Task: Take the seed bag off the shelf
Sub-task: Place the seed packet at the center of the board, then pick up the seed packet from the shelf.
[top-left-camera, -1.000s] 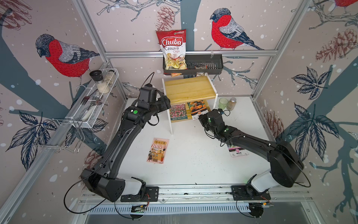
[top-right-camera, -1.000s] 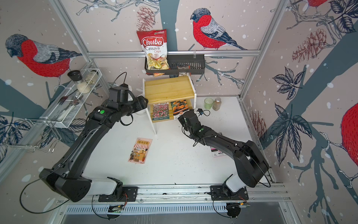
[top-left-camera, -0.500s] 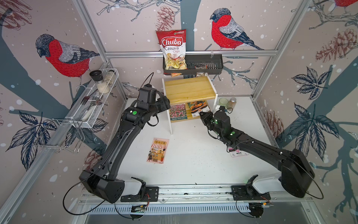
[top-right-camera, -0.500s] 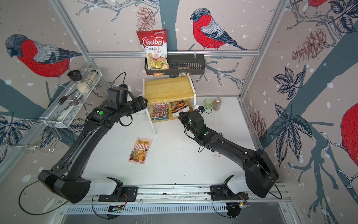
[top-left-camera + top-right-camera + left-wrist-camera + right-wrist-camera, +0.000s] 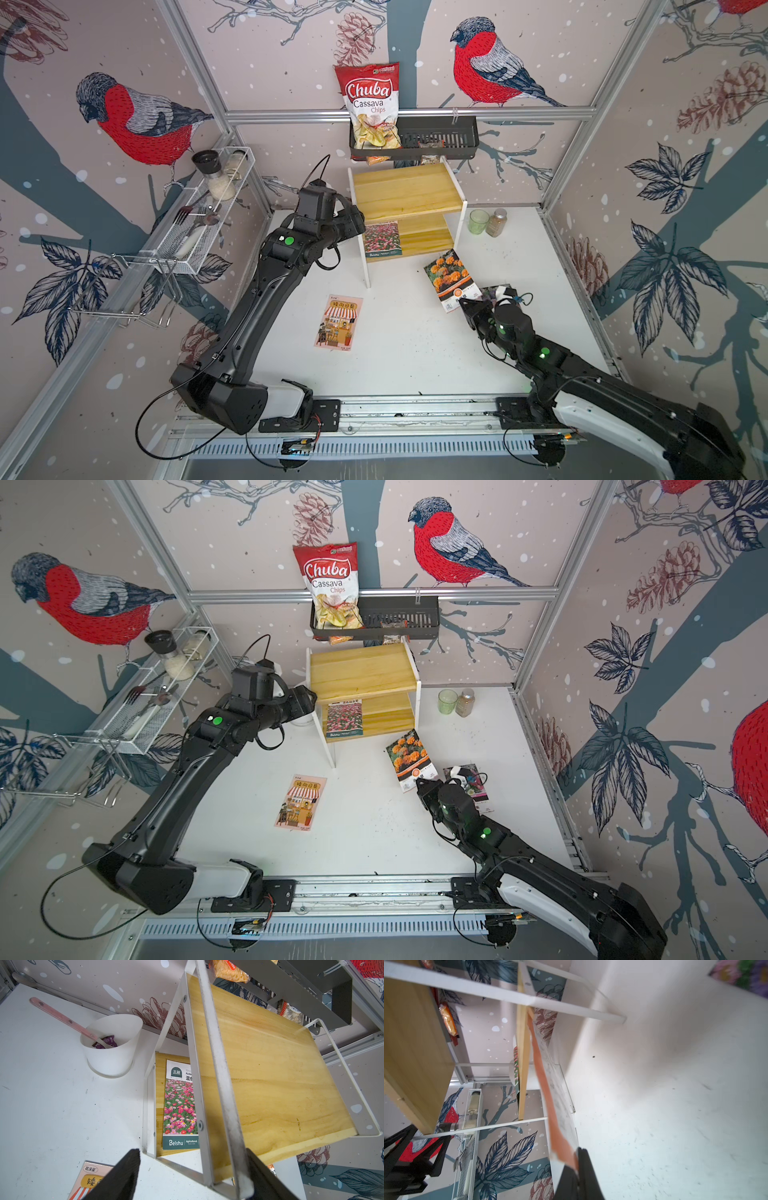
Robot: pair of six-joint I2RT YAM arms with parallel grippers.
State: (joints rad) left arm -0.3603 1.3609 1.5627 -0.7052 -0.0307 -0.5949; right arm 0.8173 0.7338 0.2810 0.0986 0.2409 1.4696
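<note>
Right fingers point(image 5: 586, 1172) clamped on the bottom edge of the marigold seed bag point(image 5: 446, 276). The bag sticks out ahead of them toward the shelf point(image 5: 407, 191), its far end just beside the lower board point(image 5: 428, 243); can't tell if it's touching. Left fingers point(image 5: 122, 1178) spread, with the shelf's white frame corner point(image 5: 226, 1184) between them, probably bracing it.

Step looks like put-down. Pinch firm, draw straight back from the shelf until the far end clears, then lay it flat on the tabletop point(image 5: 415, 365). Thin bag, will droop, so go slow. Don't snag the pink-flower seed bag point(image 5: 382, 239) on the lower board beyond the left fingers.
</note>
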